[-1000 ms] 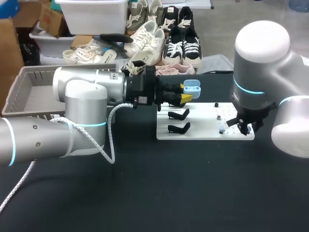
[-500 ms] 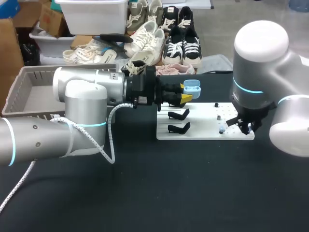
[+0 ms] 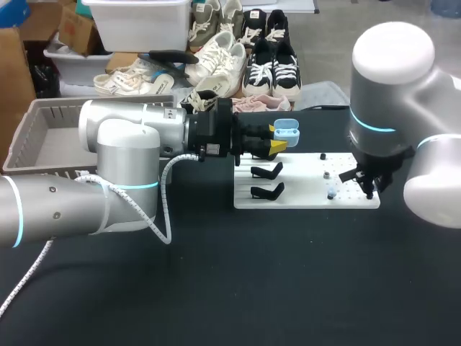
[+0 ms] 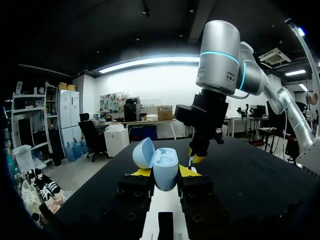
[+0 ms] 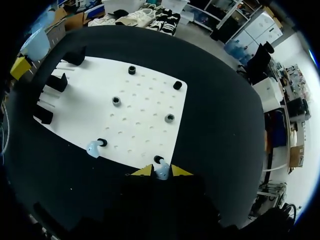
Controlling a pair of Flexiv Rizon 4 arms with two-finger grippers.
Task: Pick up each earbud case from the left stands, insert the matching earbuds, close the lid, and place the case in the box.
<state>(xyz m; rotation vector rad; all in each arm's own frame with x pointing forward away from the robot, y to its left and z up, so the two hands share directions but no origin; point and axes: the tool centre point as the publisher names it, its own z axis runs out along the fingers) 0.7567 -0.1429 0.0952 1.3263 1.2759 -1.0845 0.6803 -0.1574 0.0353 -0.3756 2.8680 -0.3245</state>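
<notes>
The left gripper [image 4: 164,173] clamps the open case [image 4: 161,162]; the right gripper [image 5: 161,171] pinches one earbud [image 5: 161,174] (a second earbud [image 5: 93,148] sits on the board [image 5: 145,115]). Inserting, closing, boxing remain.

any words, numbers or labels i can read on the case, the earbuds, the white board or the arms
No text can be read anywhere.
earbud case in the left claw: plain light blue, no print.
earbud in the right claw: no marks visible.
white board: only holes and pegs.
small white label on the left arm: too small to read.
</notes>
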